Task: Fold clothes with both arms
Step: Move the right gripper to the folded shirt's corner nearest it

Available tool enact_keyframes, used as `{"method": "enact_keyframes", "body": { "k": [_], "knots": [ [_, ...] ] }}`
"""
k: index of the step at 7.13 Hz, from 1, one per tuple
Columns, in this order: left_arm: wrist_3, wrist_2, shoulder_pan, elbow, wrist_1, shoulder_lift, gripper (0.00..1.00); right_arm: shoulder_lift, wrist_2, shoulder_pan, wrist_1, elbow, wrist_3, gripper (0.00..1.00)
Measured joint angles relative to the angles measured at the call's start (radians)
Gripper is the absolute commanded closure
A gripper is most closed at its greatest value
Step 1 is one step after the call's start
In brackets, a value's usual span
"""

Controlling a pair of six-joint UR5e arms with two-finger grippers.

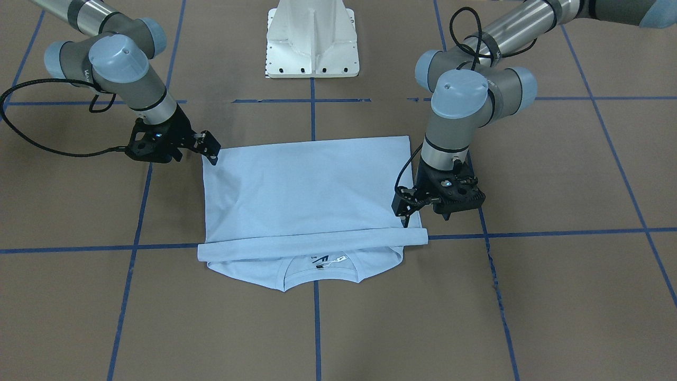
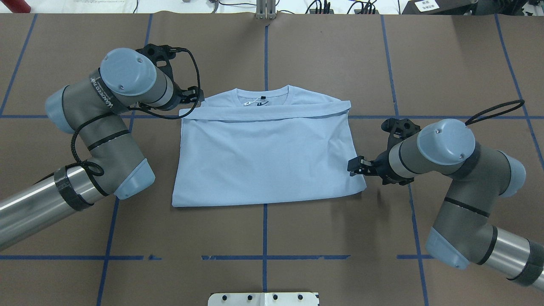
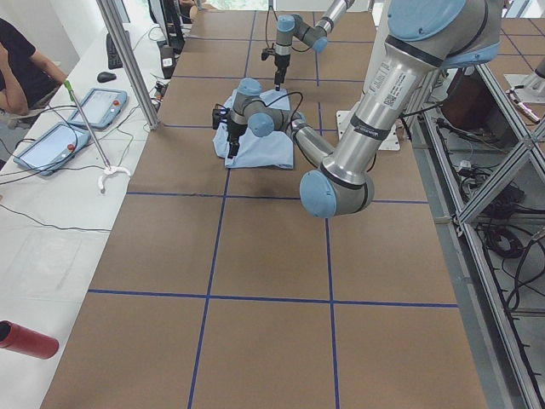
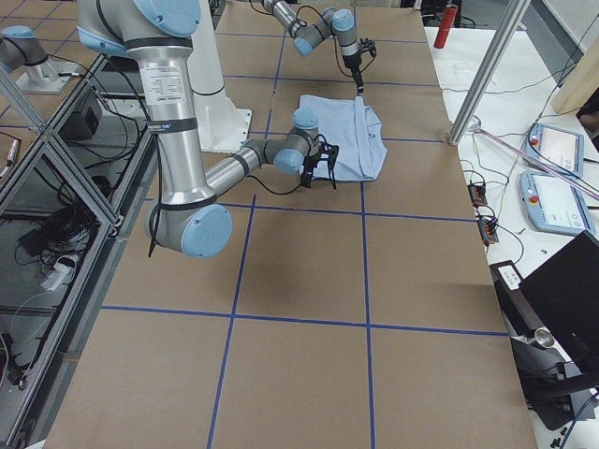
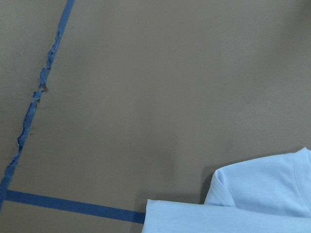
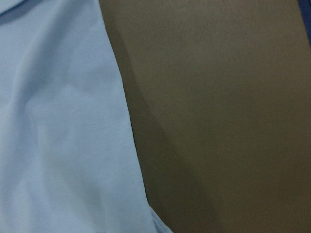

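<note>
Brown board covers the table (image 2: pixel 263 42), marked off into squares by blue tape lines (image 2: pixel 264 229), with the white pedestal base (image 2: pixel 263 298) at 6 o'clock in the overhead view. Clock directions below use that view as the dial.

At the middle of the table the light blue T-shirt (image 2: pixel 265 157) lies flat as a wide rectangle. Its lower half is doubled up over the body, so the hem band (image 2: pixel 263 111) lies just short of the collar (image 2: pixel 261 91), which points to 12 o'clock. The folded edge (image 2: pixel 267 203) faces 6 o'clock. The long axis runs from 9 to 3 o'clock.

The left gripper (image 1: pixel 405 212) stands at the shirt's 10 o'clock corner, beside the end of the hem band, so the cloth spreads away from it toward 4 o'clock. The right gripper (image 2: pixel 354 165) meets the side edge at about 4 o'clock, so the cloth lies from it toward 10 o'clock. Both are at the very edge of the fabric, neither clearly nearer than the other, and they sit roughly diagonally across the rectangle.

On both grippers the jaws are wide open, and no view shows any pinched cloth. Neither one grips the shirt.

My judgement is that a side-to-side fold across the long axis comes next. It depends on this diagonal placement, since the two grippers are not level with each other.
</note>
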Motion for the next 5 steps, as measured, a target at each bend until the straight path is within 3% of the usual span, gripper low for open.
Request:
{"method": "enact_keyframes", "body": {
  "k": [1, 2, 5],
  "knots": [
    [-0.001, 0.001, 0.0, -0.002, 0.0, 0.0, 0.01, -0.001, -0.007, -0.021, -0.001, 0.003, 0.0, 0.74],
    [-0.001, 0.001, 0.0, -0.003, 0.0, 0.0, 0.01, 0.001, -0.006, -0.029, -0.001, 0.004, 0.0, 1.0],
    [-0.001, 0.001, 0.001, -0.003, -0.001, -0.001, 0.01, 0.004, 0.002, -0.03, -0.003, 0.005, -0.001, 1.0]
  ]
}}
